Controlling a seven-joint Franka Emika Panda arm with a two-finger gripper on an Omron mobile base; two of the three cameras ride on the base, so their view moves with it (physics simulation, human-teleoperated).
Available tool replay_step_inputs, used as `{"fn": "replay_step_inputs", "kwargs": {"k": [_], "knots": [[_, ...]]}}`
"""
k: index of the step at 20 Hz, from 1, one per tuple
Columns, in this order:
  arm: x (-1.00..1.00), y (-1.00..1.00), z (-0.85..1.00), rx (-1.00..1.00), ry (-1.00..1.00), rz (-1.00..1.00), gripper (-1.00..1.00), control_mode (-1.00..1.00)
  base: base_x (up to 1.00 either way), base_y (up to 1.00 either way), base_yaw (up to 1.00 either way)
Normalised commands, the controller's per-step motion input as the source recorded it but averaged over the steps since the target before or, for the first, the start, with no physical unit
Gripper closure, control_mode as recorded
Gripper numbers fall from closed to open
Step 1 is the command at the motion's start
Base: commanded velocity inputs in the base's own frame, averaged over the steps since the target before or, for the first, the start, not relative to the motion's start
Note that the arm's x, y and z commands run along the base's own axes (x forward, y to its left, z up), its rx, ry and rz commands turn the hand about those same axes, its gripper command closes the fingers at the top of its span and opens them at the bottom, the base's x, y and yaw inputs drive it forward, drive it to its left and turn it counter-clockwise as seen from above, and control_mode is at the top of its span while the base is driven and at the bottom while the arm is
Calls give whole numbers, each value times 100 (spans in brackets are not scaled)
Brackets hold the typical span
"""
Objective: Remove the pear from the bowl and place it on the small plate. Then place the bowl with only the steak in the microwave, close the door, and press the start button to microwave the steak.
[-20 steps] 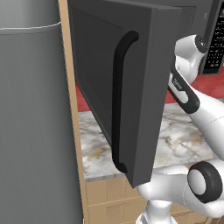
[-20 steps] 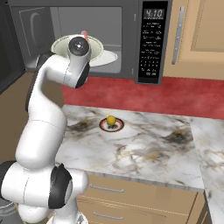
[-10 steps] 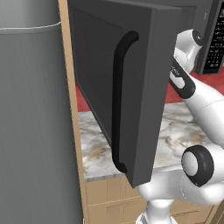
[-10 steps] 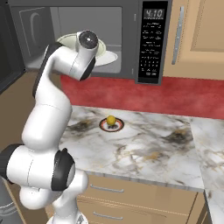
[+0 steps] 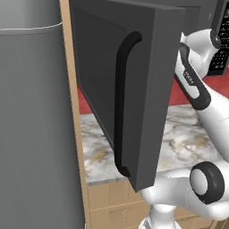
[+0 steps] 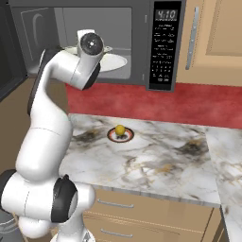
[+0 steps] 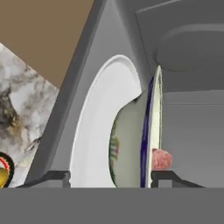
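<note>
Left base view. The door (image 5: pixel 134 89) hangs swung wide toward the camera, a dark grey slab with a black curved bar handle (image 5: pixel 123 103) running top to bottom. At 9 o'clock stands a tall grey cylinder (image 5: pixel 31 125), with a tan panel edge (image 5: pixel 74 112) between it and the door. Behind the door: a red back wall (image 5: pixel 179 96) and a marble counter (image 5: pixel 179 138), white with grey and ochre veins, over tan drawers. The keypad (image 5: pixel 220 49) shows at 2 o'clock.

Right base view. The microwave (image 6: pixel 94 42) is open, its cavity grey, keypad panel and lit display on its right. A white turntable (image 6: pixel 111 61) lies on the cavity floor; the arm's wrist covers most of what sits on it. Tan cabinets at 2 o'clock. On the counter, near 6 o'clock of the cavity, the plate (image 6: pixel 120 135) lies flat with the pear (image 6: pixel 120 129) resting on it, well apart from the microwave.

Hand view, rolled sideways. The bowl (image 7: pixel 131 144), blue-rimmed here, sits on the turntable inside the cavity, the steak (image 7: pixel 161 159) in it. The gripper (image 7: pixel 110 177) has one dark tip on either side of the bowl's wall; the tips look to stand clear of it, though contact is hard to judge at this angle, so I cannot tell if they are parted or gripping. Plate and pear peek in at 8 o'clock.
</note>
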Motion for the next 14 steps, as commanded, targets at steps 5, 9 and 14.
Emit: {"fn": "replay_step_inputs", "kwargs": {"k": [5,9,14], "knots": [[-63,0,37,-1,-30,0,-100,-100,0,0,0],[-100,1,-3,0,-29,0,-100,-100,0,0,0],[-94,8,-72,-8,-7,0,-100,-100,0,0,0]]}}
